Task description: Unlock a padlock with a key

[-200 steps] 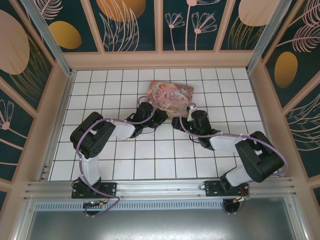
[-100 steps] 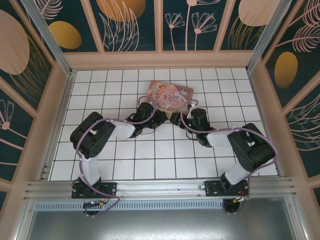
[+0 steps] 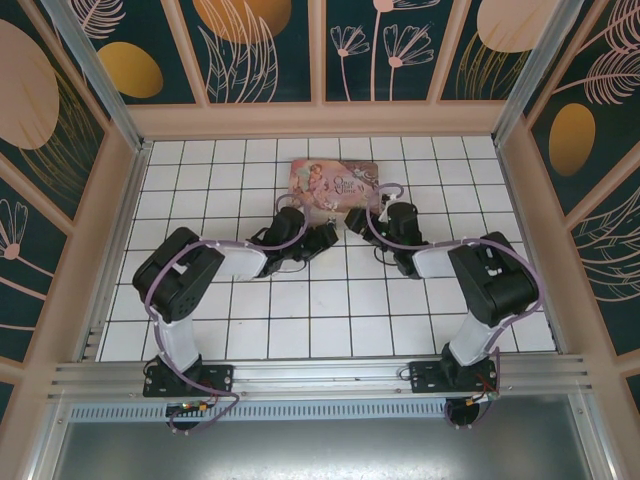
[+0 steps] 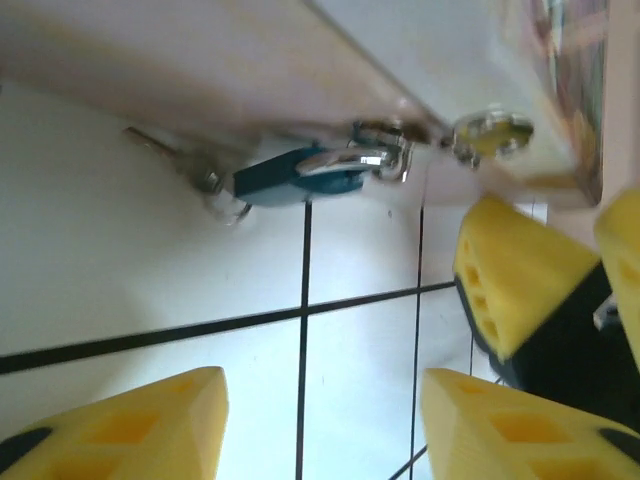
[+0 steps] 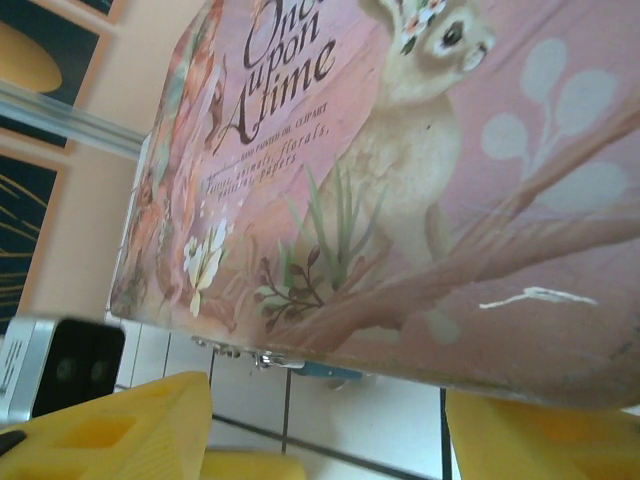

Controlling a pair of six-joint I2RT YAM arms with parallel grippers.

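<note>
In the left wrist view the blue padlock (image 4: 285, 180) hangs by its silver shackle (image 4: 370, 160) from the clasp of the pink floral tin box (image 3: 335, 182). The slim dark key (image 4: 152, 146) sticks out at the padlock's left end, blurred. My left gripper (image 4: 320, 425) is open just short of them, with only tile between its yellow fingers (image 4: 120, 430). My right gripper (image 5: 325, 445) is also open, close under the tin's front edge, where the padlock (image 5: 330, 371) peeks out. In the top view, both the left gripper (image 3: 325, 237) and the right gripper (image 3: 358, 218) sit at the tin's near edge.
The tin box (image 5: 400, 170) lies on the white tiled floor (image 3: 300, 300) near the back wall (image 3: 320, 120). The right gripper's yellow fingers (image 4: 515, 285) stand close to the right of the left gripper. Open tiles lie to both sides and toward the arm bases.
The left gripper has opened from shut and no longer holds anything. The tin box has shifted toward the back wall and straightened. The right arm has folded in and moved with it.
</note>
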